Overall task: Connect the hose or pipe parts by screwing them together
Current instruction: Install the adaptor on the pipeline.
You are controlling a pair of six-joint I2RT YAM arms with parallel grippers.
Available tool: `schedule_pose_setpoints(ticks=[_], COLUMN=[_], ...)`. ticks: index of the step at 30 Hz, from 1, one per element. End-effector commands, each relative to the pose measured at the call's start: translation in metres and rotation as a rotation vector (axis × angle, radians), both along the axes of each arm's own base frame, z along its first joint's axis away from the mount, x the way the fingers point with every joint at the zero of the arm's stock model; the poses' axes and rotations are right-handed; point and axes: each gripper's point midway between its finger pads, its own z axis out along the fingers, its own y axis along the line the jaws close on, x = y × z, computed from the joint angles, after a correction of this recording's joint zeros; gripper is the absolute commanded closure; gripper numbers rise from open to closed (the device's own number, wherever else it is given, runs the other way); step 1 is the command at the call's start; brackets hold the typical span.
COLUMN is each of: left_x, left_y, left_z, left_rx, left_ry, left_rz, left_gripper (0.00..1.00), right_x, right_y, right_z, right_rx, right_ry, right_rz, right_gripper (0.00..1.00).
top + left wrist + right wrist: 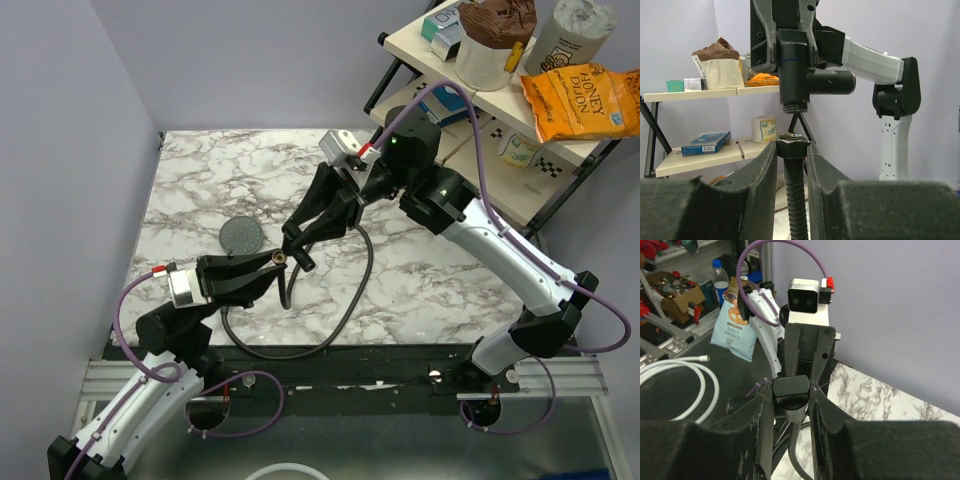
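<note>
Hose [371, 262]: black, loops across the table [200, 170]. Its nut [792, 146] points up, pinched in the left hand [791, 155]. The right hand [790, 392] pinches a black threaded fitting [793, 65] above and to one side of the nut, with a gap between them. A grey disc [241, 235] lies flat on the table nearby.

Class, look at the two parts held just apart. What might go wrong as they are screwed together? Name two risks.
1. The black fitting, in the right gripper, hangs above and to one side of the hose nut without touching; any tilt when they meet may cross-thread them.
2. The hose trails in a loop across the table; turning might twist it and pull the nut off line in the left gripper.
</note>
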Motion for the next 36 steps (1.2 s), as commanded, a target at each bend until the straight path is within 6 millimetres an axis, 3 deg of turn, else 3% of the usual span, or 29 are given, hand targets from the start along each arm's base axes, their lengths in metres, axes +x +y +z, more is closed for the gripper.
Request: schedule_pose_setpoints(ticks=[1, 26, 31, 33, 35, 36], left_x=[-0.006, -0.016, -0.016, -0.015, -0.015, -0.014], left_y=[0.005, 0.003, 0.003, 0.003, 0.003, 0.003], left_z=[0.012, 0.013, 0.012, 0.011, 0.012, 0.012], left_rx=[-0.041, -0.014, -0.012, -0.009, -0.01, -0.008], left_ry=[-0.049, -0.095, -0.103, -0.103, -0.102, -0.102], left_rz=[0.009, -0.019, -0.012, -0.008, -0.005, -0.002], left_gripper=[1.0, 1.0, 1.0, 1.0, 1.0, 1.0], right_x=[-0.012, -0.002, 0.0, 0.005, 0.009, 0.011], right_y=[-0.001, 0.019, 0.019, 0.02, 0.02, 0.02], right_z=[-0.003, -0.032, -0.046, -0.061, -0.058, -0.069], right_rx=[0.007, -0.073, -0.127, -0.193, -0.202, -0.255], right_ry=[-0.016, 0.042, 0.062, 0.084, 0.059, 0.085], right_rz=[0.06, 0.049, 0.032, 0.008, -0.01, -0.028], right_gripper=[0.99, 0.99, 0.99, 0.99, 0.99, 0.99])
